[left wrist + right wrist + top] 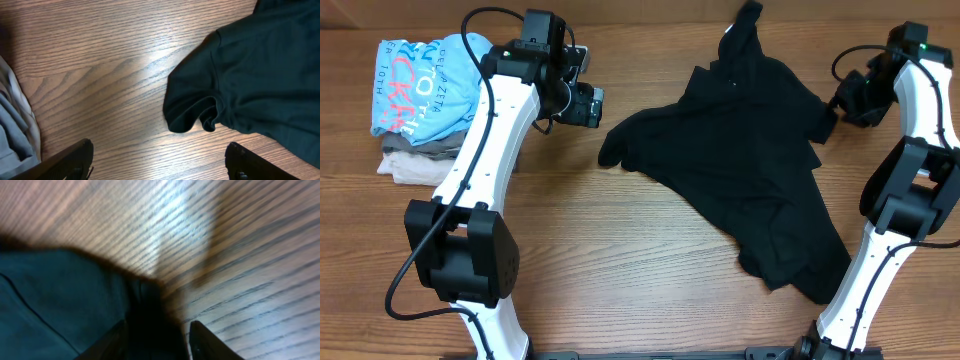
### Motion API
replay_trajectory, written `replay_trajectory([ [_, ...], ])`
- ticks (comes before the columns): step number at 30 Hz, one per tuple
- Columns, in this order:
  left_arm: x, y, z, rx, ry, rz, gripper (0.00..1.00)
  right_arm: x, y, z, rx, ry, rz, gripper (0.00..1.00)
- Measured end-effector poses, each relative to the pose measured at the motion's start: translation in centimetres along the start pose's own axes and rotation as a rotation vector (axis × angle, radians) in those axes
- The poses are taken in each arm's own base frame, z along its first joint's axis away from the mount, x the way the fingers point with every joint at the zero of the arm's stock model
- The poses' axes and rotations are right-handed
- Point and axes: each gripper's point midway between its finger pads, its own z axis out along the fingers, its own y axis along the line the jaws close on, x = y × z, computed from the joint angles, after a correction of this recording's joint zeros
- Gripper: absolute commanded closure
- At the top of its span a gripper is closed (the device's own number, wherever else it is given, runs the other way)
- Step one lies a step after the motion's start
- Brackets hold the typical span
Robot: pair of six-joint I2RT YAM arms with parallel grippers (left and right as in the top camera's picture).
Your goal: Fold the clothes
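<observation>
Now | left fingers spread wide, black garment sleeve just ahead | right fingers closing on its edge

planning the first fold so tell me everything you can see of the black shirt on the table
The black shirt is plain, soft, matte fabric, crumpled and unfolded, spread diagonally across the right half of the wooden table. One sleeve points left, its cuff curled open on the wood; another part trails toward the far edge. Its right edge is bunched between the fingers of the right end effector; whether they have clamped it is unclear.
</observation>
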Motion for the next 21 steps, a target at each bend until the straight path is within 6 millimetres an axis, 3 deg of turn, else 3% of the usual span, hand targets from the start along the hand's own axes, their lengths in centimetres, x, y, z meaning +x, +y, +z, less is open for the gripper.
replay_trajectory([
  [4, -0.1, 0.0, 0.0, 0.0, -0.003, 0.0, 0.12, 0.8, 0.3, 0.6, -0.025, 0.031, -0.02, 0.94],
  [5, -0.1, 0.0, 0.0, 0.0, -0.003, 0.001, 0.13, 0.9, 0.6, 0.6, -0.037, 0.035, -0.036, 0.96],
  [10, -0.3, 0.0, 0.0, 0.0, -0.012, 0.002, 0.12, 1.7, 2.0, 0.2, -0.101, 0.072, -0.044, 0.96],
  [14, -0.8, 0.0, 0.0, 0.001, -0.031, 0.004, 0.12, 2.2, 3.7, -1.9, -0.128, 0.074, -0.071, 0.96],
  [17, -1.2, 0.3, -0.1, -0.001, -0.051, -0.003, 0.13, 4.0, 7.7, -5.5, -0.154, 0.051, -0.167, 0.96],
  [19, -1.3, 0.7, -0.1, -0.005, -0.054, -0.011, 0.12, 6.7, 11.6, -7.9, -0.175, 0.047, -0.258, 0.96],
  [21, -1.4, 1.6, -0.3, -0.012, -0.057, -0.029, 0.13, 10.8, 16.9, -9.5, -0.209, 0.059, -0.386, 0.96],
])
